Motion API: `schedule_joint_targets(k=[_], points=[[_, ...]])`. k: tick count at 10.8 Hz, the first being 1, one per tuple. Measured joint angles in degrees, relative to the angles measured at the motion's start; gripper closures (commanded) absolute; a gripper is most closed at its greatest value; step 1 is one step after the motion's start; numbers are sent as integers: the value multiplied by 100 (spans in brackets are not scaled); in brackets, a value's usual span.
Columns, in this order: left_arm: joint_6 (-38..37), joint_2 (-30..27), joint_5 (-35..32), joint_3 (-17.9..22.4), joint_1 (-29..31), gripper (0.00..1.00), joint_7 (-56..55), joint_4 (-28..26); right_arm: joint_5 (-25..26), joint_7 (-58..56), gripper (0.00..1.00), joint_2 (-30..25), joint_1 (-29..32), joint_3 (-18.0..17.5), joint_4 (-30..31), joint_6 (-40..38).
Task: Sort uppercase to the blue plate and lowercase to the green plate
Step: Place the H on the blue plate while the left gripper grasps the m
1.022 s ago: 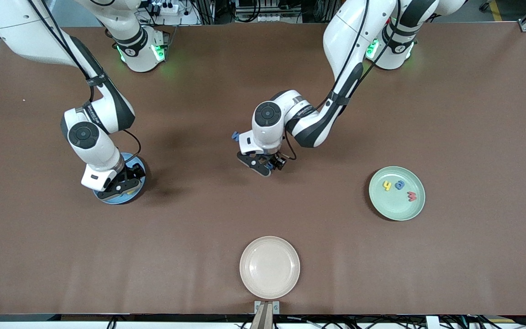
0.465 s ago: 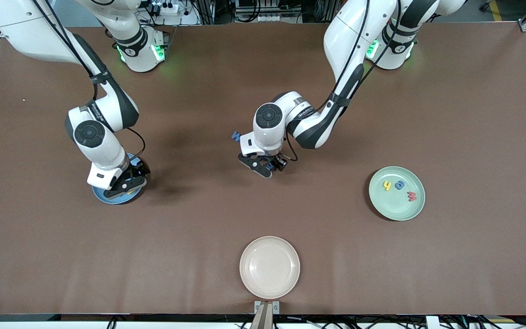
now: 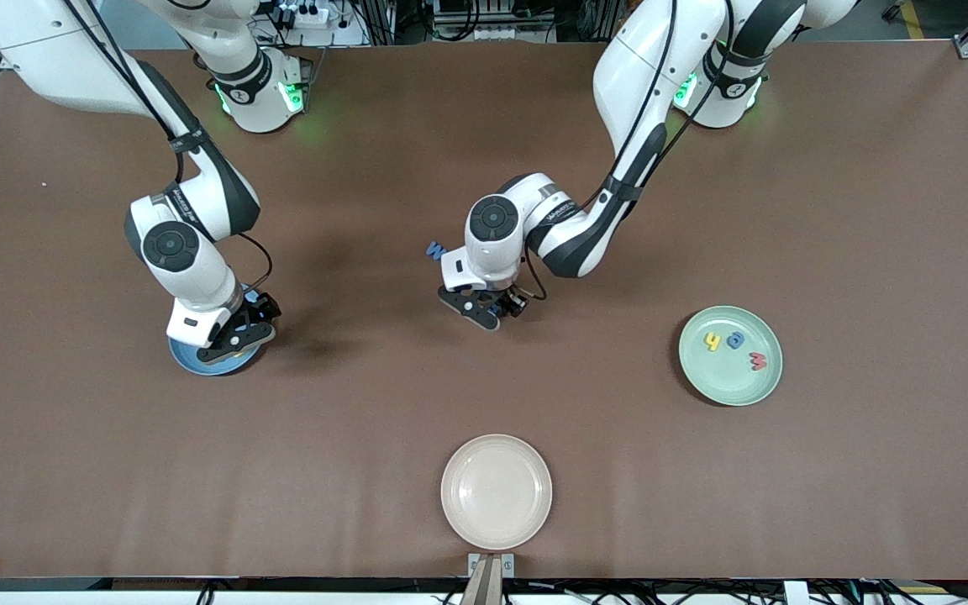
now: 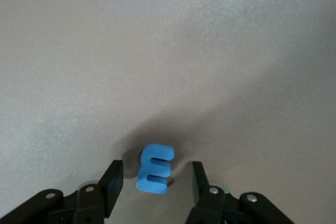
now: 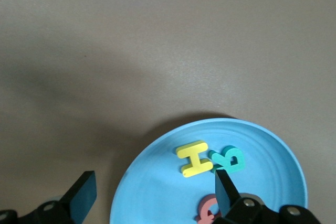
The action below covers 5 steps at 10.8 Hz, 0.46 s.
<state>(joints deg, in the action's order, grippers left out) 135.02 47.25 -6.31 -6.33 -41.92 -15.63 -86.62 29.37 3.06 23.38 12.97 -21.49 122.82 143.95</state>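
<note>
Front view, going from the right arm's end: the right gripper hangs low over the round, shallow light-blue plate, its arm bent at the elbow and the wrist pointing down. Its fingers are spread wide and hold nothing. The right wrist view shows the smooth plate carrying a yellow foam H, a teal-green foam R just beside it, and part of a red foam letter.

At mid-table the left gripper is down at the brown matte tabletop. Its fingers are partly open on either side of the small blue foam e, with gaps showing. A blue foam M lies at about ten o'clock from that gripper.

Bare table surrounds the cream plate by the near edge.

Toward the left arm's end, the pale mint-green plate holds a yellow h, blue a and red w.
</note>
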Motion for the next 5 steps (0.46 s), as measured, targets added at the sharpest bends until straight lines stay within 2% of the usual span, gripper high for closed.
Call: schedule_joint_targets(k=[1,2,4,5], points=[[0,19,0,5,2,53,0,32,-96,6,0,-23,0,-38,-15,-104],[0,34,0,7,5,56,0,51,-228,5,0,-77,1,-72,-33,-211],[0,54,0,9,6,58,0,72,-422,5,0,-226,1,-126,-53,-395],[0,62,0,12,6,67,0,75,-496,5,0,-292,1,-131,-53,-433]])
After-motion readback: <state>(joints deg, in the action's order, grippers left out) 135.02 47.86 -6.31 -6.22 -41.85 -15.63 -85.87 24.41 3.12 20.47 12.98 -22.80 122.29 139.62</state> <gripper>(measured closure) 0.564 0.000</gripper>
